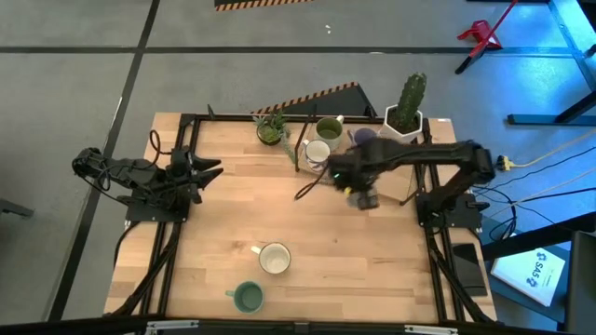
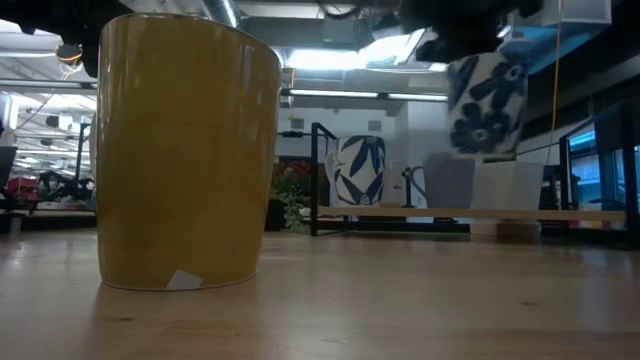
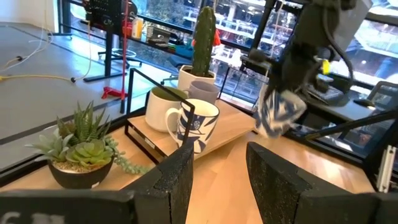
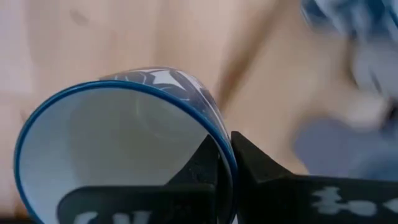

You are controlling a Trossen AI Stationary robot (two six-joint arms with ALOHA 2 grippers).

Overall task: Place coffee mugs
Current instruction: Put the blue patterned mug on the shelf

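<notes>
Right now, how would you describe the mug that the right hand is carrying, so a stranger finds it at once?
Start at the tall cactus at the table's far edge. Just nearer, the right hand holds a mug in the air, pinching its rim. It is white with dark blue flowers and a blue rim; a similar mug stands on the raised wooden shelf.

**Plants, table and surroundings**

A light wooden table (image 1: 307,233) is bordered by a black metal frame (image 1: 186,130). Near its far edge, a small leafy succulent in a dark pot (image 1: 271,128) is set towards the left, and a tall cactus in a white angular pot (image 1: 406,110) towards the right. Black-and-yellow hazard tape (image 1: 303,98) is seen on the grey floor just behind the table. A red object (image 1: 480,35) stands on the floor further back. A white printed box (image 1: 534,273) lies off the table's right side.
</notes>
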